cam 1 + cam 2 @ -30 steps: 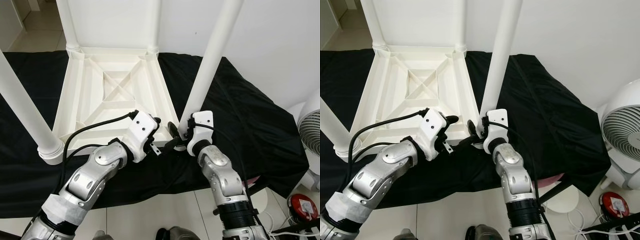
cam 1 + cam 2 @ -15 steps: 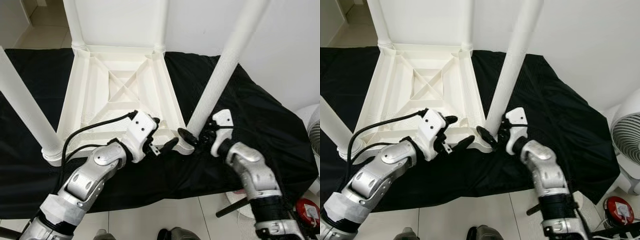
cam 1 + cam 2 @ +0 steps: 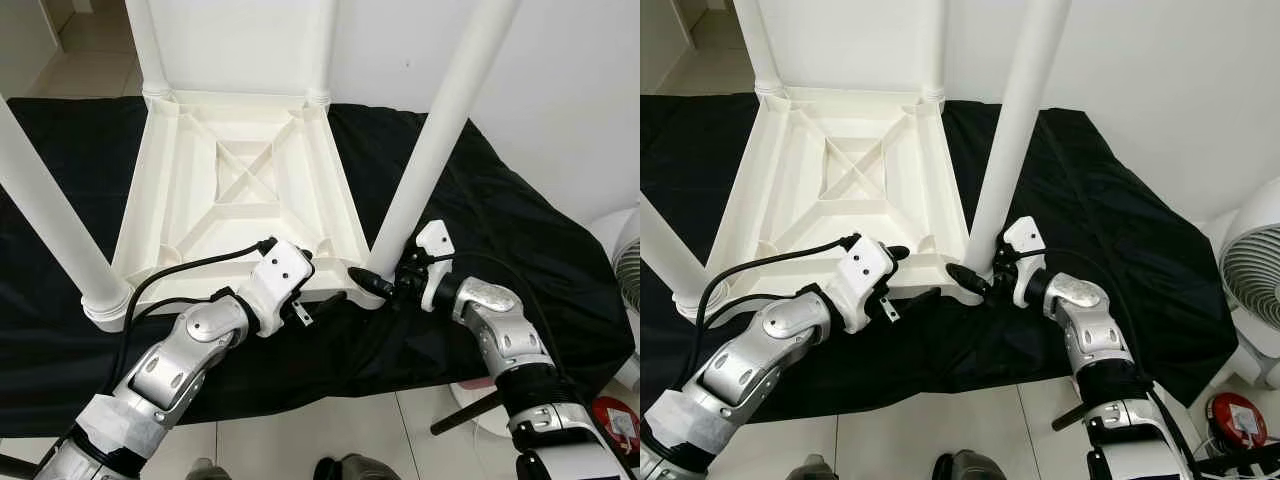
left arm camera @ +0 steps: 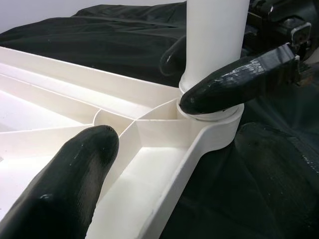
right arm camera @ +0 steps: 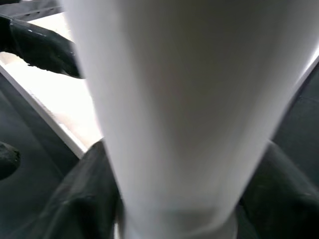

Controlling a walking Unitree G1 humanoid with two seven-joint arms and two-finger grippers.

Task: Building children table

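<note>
A white plastic children's table lies upside down on a black cloth, its legs pointing up. My right gripper is shut around the base of the near right leg, just above its socket; in the right wrist view the leg sits between the two fingers. My left gripper is open at that same corner. One finger is outside the frame, over the cloth, and the other finger hovers inside the frame.
The near left leg and two far legs stand upright. A white fan and a red object are on the tiled floor to the right. A white wall rises behind the table.
My right arm swung out to the right and its gripper closed around the leg's base. The left gripper dropped lower onto the table's corner. The leg leans slightly more.
</note>
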